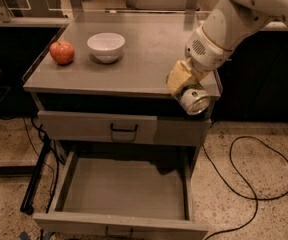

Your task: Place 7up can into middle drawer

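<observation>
- The middle drawer point(124, 191) is pulled wide open at the bottom, nearest the camera, showing a flat grey floor and low sides. A dark handle sits on its front panel.
- A dark cable point(256, 171) loops across the speckled floor to the right of the drawer.
- Above it, the upper drawer point(99, 126) is closed, with a black handle on its front.
- The hand point(184, 84) is at the front right corner of the worktop point(149, 59), at the end of a white arm point(224, 26) that comes down from the upper right. Its yellowish fingers point(178, 76) are clamped on the 7up can.
- The 7up can point(195, 102) is tilted in that grip, its shiny end facing forward and down. It overlaps the worktop's front edge, above the right side of the open drawer and well clear of it.
- Farther back on the left of the worktop are a red apple point(62, 52) and, just to its right, a white bowl point(106, 46), near each other but apart.
</observation>
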